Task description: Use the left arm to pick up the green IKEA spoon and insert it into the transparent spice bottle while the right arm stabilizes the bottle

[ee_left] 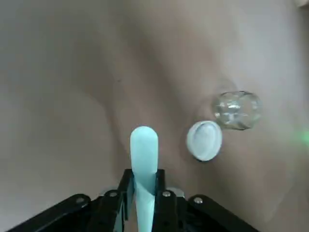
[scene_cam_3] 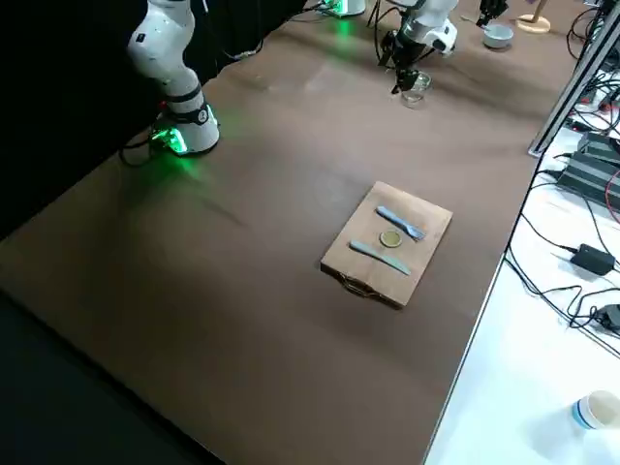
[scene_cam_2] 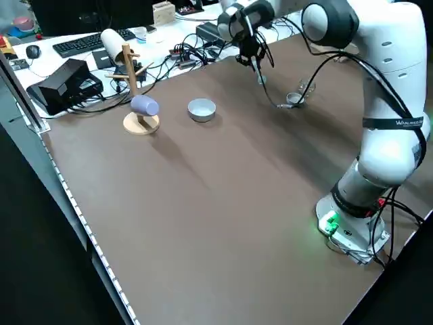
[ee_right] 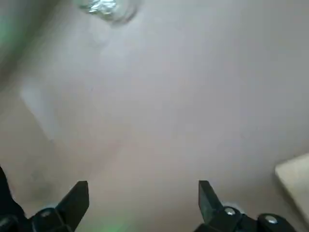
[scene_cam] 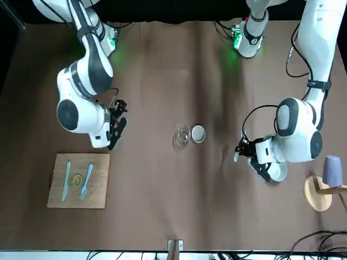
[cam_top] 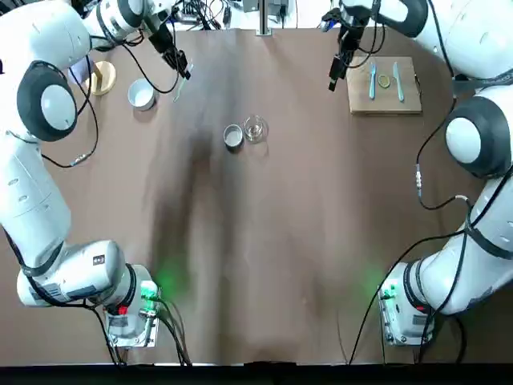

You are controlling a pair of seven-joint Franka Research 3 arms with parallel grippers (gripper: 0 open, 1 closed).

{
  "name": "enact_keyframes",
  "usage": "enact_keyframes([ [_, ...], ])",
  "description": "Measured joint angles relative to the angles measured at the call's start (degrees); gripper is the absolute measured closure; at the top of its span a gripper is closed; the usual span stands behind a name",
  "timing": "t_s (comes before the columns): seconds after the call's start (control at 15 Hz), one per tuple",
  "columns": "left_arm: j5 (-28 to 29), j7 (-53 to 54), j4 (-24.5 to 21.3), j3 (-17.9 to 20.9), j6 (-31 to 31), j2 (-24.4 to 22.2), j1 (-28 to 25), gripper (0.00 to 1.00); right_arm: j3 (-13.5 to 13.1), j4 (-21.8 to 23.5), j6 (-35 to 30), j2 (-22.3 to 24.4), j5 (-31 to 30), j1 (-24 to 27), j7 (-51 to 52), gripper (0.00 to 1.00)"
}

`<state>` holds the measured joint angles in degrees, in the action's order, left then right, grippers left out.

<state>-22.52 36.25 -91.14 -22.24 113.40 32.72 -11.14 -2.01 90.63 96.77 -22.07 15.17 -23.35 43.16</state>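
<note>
The pale mint-green spoon [ee_left: 144,157] hangs from my left gripper [cam_top: 181,70], which is shut on its handle, bowl end down, above the table at the far left. In the front view the spoon [scene_cam: 236,156] shows just beside the white bowl. The clear spice bottle [cam_top: 255,128] stands upright mid-table with nothing in it, also visible as the bottle [ee_left: 236,110] off to one side of the spoon. My right gripper [cam_top: 336,77] hovers open at the far right, well away from the bottle [ee_right: 107,7]; nothing sits between its fingers [ee_right: 77,199].
A grey round cap [cam_top: 232,136] lies touching the bottle's left side. A white bowl [cam_top: 142,94] and a wooden mug stand [cam_top: 102,78] sit far left. A wooden board [cam_top: 410,98] with a teal fork and knife lies far right.
</note>
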Motion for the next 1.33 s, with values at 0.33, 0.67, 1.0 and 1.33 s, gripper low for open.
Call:
enact_keyframes([
  [0.33, -15.34, 14.84, 0.82, -0.74, -4.00, 0.89, -0.41, 0.78, -0.07, 0.04, 4.63, -1.57, 10.56, -1.82, 31.43, 0.00],
  [0.67, -29.83, 34.15, 0.86, -0.85, -7.54, 2.16, -0.43, 0.78, -0.21, 1.22, 10.70, -7.25, 26.67, -1.87, 51.04, 0.00],
  [1.0, -41.93, 56.01, 0.86, -0.93, -11.53, 5.65, -0.22, 0.78, -0.01, 7.46, 21.53, -12.25, 43.13, -3.64, 62.21, 0.00],
  [1.33, -48.79, 79.16, 0.98, -2.25, -12.64, 9.88, 1.06, 0.78, -0.02, 14.29, 22.75, -16.02, 71.36, -4.97, 85.64, 0.00],
])
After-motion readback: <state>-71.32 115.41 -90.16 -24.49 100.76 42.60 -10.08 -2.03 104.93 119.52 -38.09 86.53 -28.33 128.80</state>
